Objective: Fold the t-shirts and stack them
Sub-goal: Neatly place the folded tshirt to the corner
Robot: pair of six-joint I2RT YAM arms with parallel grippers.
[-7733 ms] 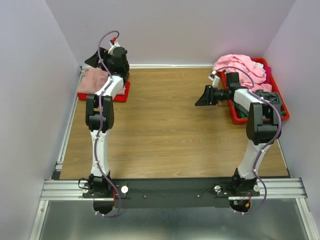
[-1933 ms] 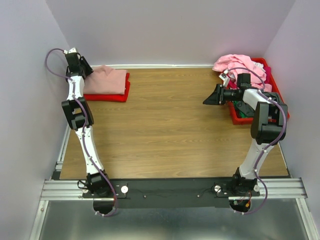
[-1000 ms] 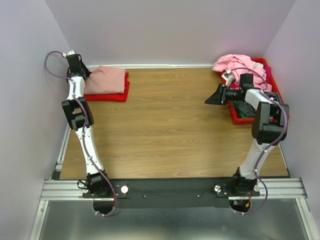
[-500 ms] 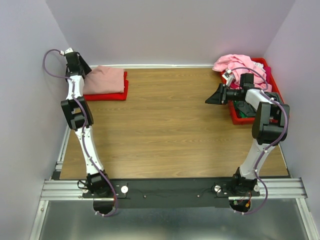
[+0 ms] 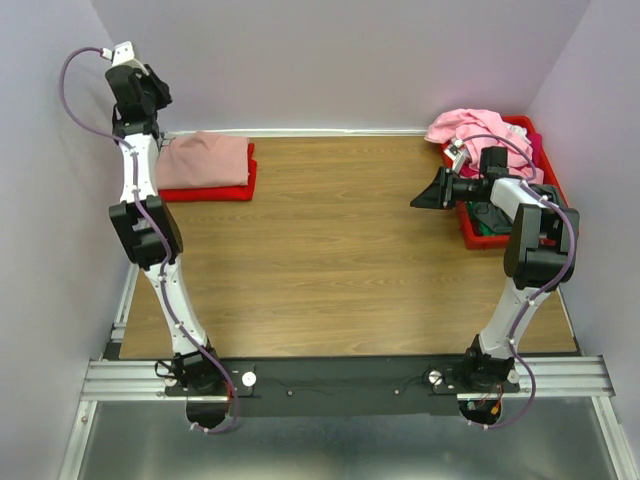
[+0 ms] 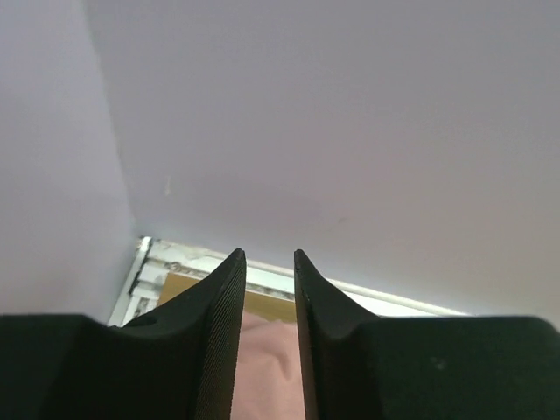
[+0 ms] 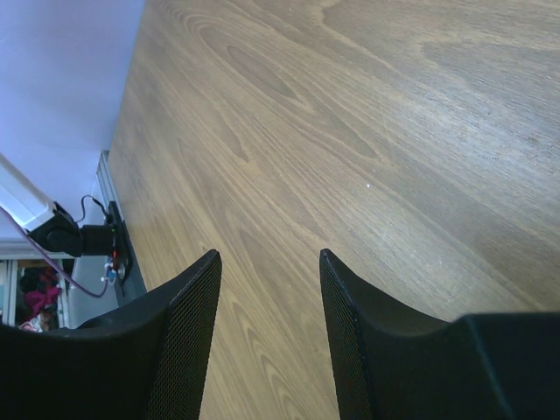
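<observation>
A folded dusty-pink t-shirt [image 5: 205, 160] lies on a folded red t-shirt [image 5: 212, 190] at the table's far-left corner. My left gripper [image 5: 152, 98] hangs high above the stack's left edge, close to the wall corner. In the left wrist view the left gripper [image 6: 269, 254] is open by a narrow gap with nothing in it, and the pink t-shirt [image 6: 262, 367] shows far below. A crumpled heap of light pink t-shirts [image 5: 475, 128] tops the red bin [image 5: 478, 238] at far right. My right gripper [image 5: 420, 198] hovers just left of the bin, open and empty [image 7: 269, 254] over bare wood.
Purple walls close in on the left, back and right. A metal rail [image 5: 125, 300] runs along the table's left edge. Magenta cloth [image 5: 537, 148] and dark cloth [image 5: 492, 215] also lie in the bin. The wooden tabletop [image 5: 330, 250] spreads between the two arms.
My left gripper has closed to a narrow gap and risen up and back toward the wall corner. The folded stack stays put. The right arm has moved slightly to the right.
</observation>
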